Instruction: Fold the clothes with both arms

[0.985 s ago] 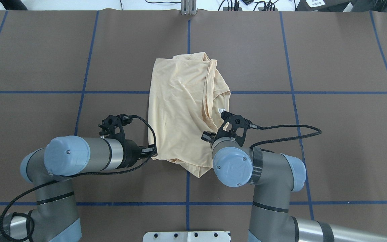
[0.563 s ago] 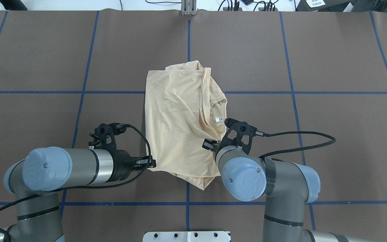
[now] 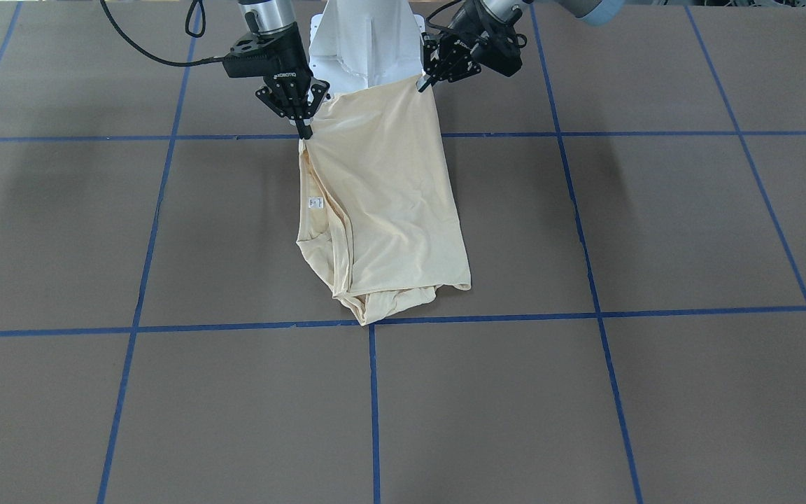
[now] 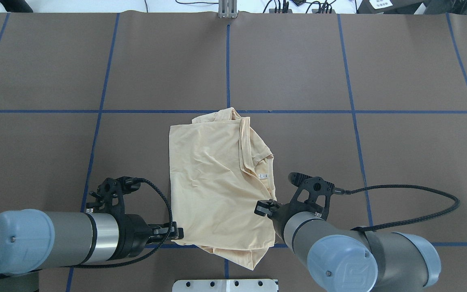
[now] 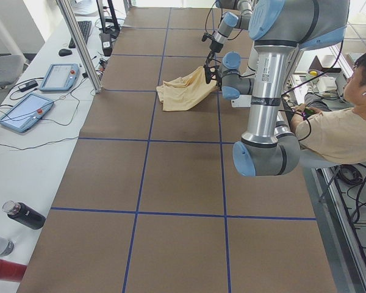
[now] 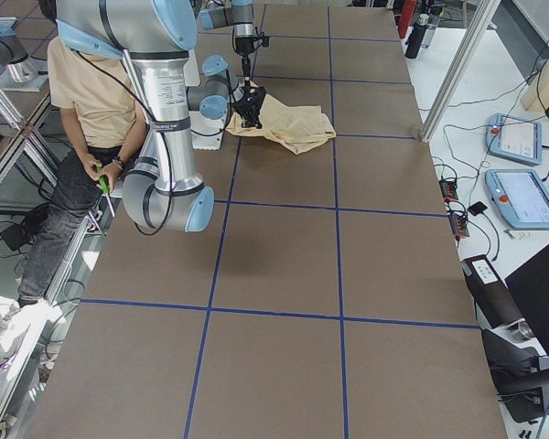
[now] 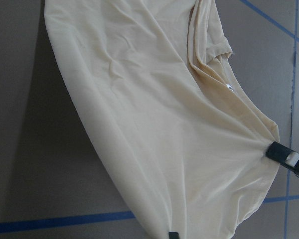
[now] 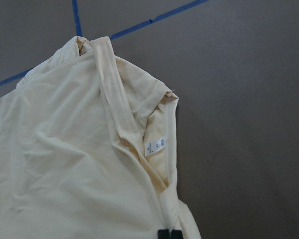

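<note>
Shirt: pale cream-yellow T-shirt lies folded lengthwise on the brown counter with blue tape lines, with its robot-side edge lifted.
Left gripper: fingers clenched on one raised corner.
Right gripper: fingers pinching the other corner.

This is a robotics lab: a big brown table taped into blue squares, control tablets on the white bench at the left, a seated person at the right edge.

Cream-yellow T-shirt, seemingly plain, brown blue-gridded table
</note>
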You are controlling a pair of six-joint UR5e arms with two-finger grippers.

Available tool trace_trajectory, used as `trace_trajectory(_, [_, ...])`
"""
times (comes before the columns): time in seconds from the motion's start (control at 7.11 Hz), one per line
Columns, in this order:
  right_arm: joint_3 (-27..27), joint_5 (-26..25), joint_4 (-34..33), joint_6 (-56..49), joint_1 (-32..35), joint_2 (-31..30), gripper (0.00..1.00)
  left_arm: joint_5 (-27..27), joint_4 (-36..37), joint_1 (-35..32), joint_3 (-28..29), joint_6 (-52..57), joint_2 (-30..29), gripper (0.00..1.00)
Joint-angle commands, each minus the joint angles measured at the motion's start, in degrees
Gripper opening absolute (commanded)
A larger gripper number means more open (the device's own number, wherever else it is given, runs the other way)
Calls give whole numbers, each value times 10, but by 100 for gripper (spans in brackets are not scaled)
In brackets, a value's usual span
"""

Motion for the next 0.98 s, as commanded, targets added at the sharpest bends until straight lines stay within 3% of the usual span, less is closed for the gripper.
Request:
trace_trajectory(0.0, [-58, -1, 0, -11, 43, 44, 0, 0, 78, -34, 7, 3, -45, 0])
trace_trajectory(0.42, [-101, 4, -1, -33, 105, 97, 0, 1, 110, -110, 33, 45, -89, 0])
trace_trajectory(0.84, [-192, 4, 5, -39, 135, 161, 0, 1, 109, -177, 142, 98, -136, 0])
